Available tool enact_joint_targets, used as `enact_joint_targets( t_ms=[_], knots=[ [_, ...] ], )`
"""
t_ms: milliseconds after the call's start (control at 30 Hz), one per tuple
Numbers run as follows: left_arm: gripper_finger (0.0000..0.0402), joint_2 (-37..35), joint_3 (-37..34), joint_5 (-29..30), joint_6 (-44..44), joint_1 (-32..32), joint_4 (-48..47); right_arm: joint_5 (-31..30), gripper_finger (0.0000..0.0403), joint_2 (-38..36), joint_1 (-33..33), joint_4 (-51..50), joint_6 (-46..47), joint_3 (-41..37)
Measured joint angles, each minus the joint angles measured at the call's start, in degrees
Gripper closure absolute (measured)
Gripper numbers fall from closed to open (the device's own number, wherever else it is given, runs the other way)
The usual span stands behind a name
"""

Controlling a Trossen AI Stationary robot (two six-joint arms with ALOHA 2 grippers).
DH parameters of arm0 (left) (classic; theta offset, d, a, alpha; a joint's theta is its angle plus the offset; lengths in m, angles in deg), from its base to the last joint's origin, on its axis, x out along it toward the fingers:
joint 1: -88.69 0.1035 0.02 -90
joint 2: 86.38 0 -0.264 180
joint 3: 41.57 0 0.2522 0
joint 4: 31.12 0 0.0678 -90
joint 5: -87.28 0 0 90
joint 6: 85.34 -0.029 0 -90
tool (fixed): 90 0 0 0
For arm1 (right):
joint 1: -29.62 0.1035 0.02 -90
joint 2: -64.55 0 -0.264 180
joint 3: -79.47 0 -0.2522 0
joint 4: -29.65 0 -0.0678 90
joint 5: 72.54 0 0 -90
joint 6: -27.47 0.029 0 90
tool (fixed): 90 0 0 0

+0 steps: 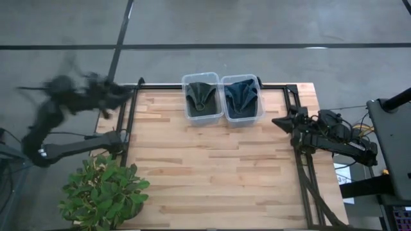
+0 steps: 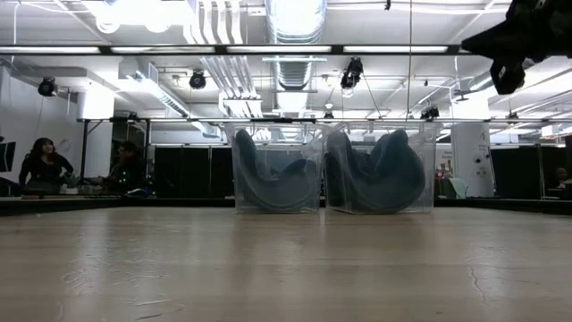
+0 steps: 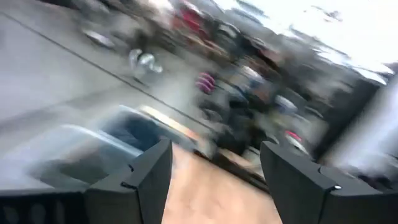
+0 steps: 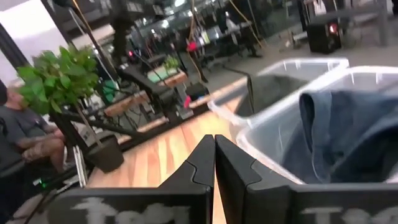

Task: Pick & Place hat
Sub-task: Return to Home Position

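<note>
Left jaws: spread apart with nothing between them, as the left wrist view shows. They ride on the dark left arm (image 1: 70, 96), out past the back-left corner of the pale wooden bench (image 1: 212, 173) and well apart from both bins.
Right jaws: clenched tip to tip on nothing. They ride on the dark right arm (image 1: 327, 138) at the bench's right edge, pointing toward the bins, near the right-hand one but not touching it.
Left clear plastic bin (image 1: 201, 74): stands at the back middle of the bench, side by side with its twin. It holds crumpled black cap cloth (image 1: 202, 99); whether that is one cap or more, I cannot tell.
Right clear plastic bin (image 1: 242, 76): holds the folded blue fabric cap (image 1: 242, 97), wholly inside the walls.
Bench top: neither the high view nor the low view shows a cap lying loose on it.
Leafy green potted plant (image 1: 103, 192): sits at the front-left corner, well apart from the bins.
Done, as I judge it: the sorting looks finished, since every cap in sight lies in a bin and neither arm carries anything.
Left to do, as I judge it: only parking the arms. The right arm looks close to a rest pose. The left arm, off to the side, probably has farther to go. No further grasp seems needed.
</note>
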Motion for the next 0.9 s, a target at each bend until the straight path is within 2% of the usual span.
enact_joint_targets(
  t_ms=[133, 200, 333, 433, 533, 633, 733, 833, 900],
  knots=[
    [0.0165, -2.3, -15.5, -13.9, 3.3, -1.5, 22.6, 0.1, 0.0394, 0.0, 0.0, 2.3, -1.5, 0.0],
    [0.0165, -2.6, -22.3, -15.6, 6.4, -2.7, 28.8, 0.1, 0.0394, 0.0, 0.0, 2.5, -1.6, 0.0],
    [0.0165, -4.1, -31.3, -16.1, 8.6, -7.7, 37.8, 0.3, 0.0394, 0.0, 0.0, 2.5, -0.5, 0.0],
    [0.0165, -5.8, -36.0, -11.5, 8.9, -13.8, 43.8, 0.5, 0.0394, 0.0, 0.0, 2.5, 1.5, 0.0],
    [0.0165, -8.2, -39.2, -1.8, 7.9, -21.9, 44.6, 0.5, 0.0394, 0.0, 0.0, 2.5, 1.9, 0.0],
    [0.0165, -10.6, -40.5, 8.5, 6.3, -30.5, 41.9, 0.5, 0.0394, 0.0, 0.0, 2.5, 1.5, 0.0],
    [0.0165, -13.1, -40.5, 16.3, 4.3, -37.7, 37.3, 0.5, 0.0394, 0.0, 0.0, 2.6, 1.3, 0.0],
    [0.0165, -17.2, -39.0, 20.5, 1.1, -41.7, 32.1, 0.5, 0.0394, 0.0, 0.0, 2.6, 1.0, 0.0],
    [0.0165, -20.5, -37.7, 22.0, -1.2, -42.1, 28.0, 0.8, 0.0394, 0.0, 0.0, 2.6, 0.4, 0.0]
  ],
)
